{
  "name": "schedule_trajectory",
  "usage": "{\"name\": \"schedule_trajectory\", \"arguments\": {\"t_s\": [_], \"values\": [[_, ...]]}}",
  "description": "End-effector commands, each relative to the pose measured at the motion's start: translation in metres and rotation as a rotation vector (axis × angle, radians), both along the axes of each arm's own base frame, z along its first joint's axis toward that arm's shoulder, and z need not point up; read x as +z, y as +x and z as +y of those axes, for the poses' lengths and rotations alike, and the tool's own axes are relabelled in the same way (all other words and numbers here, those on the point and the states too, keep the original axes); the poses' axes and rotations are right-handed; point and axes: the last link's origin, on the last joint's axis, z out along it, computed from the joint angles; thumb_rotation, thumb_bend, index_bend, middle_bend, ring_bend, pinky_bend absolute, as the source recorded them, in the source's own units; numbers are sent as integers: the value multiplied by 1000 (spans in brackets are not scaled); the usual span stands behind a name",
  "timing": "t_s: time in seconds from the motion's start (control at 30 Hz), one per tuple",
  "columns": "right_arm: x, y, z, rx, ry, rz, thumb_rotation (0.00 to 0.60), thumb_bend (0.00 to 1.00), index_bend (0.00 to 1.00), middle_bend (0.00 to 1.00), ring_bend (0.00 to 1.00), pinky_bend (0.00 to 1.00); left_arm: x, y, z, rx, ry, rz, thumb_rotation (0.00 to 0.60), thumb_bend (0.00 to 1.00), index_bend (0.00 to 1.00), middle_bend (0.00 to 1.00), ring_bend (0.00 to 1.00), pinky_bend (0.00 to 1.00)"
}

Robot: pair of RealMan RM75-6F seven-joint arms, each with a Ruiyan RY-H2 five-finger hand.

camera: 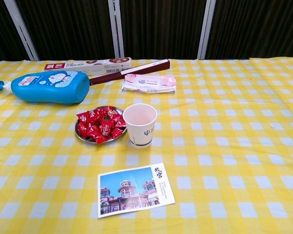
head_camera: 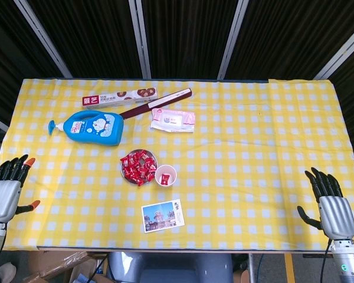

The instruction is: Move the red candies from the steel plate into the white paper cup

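Observation:
Several red wrapped candies (head_camera: 137, 165) (camera: 99, 124) lie heaped on a small steel plate (head_camera: 125, 173) (camera: 80, 134) near the table's middle. Just right of the plate stands the white paper cup (head_camera: 166, 175) (camera: 140, 124), upright, with a red wrapped candy inside. My left hand (head_camera: 5, 191) hangs open at the table's left edge, fingers spread, far from the plate. My right hand (head_camera: 331, 204) is open at the right front edge, holding nothing. The chest view shows neither hand.
A blue lotion bottle (head_camera: 89, 127) (camera: 41, 87) lies on its side behind the plate. Further back are a long wrap box (head_camera: 120, 97) (camera: 88, 66), a dark red stick (head_camera: 156, 102) and a pink wipes pack (head_camera: 173, 120) (camera: 149, 82). A postcard (head_camera: 161, 216) (camera: 135, 189) lies near the front edge.

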Motion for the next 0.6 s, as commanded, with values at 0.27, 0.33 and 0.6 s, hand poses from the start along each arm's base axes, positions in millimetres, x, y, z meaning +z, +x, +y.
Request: {"name": "schedule_trajectory", "arguments": {"t_s": [0.27,0.33,0.6], "values": [[0,2,1,9,5,-6,600,388,0,0,0,0,-2,4,3,3,-6,-2,600,105,0,0,0,1],[-1,3,1,13,7,-5,600,388,0,0,0,0,-4,9,8,-2,-15,-3,600,105,0,0,0,27],[-1,2,1,8,13,-11,600,388,0,0,0,0,-11,47,52,-61,-29,27,600,107,22,66,518,592]]}}
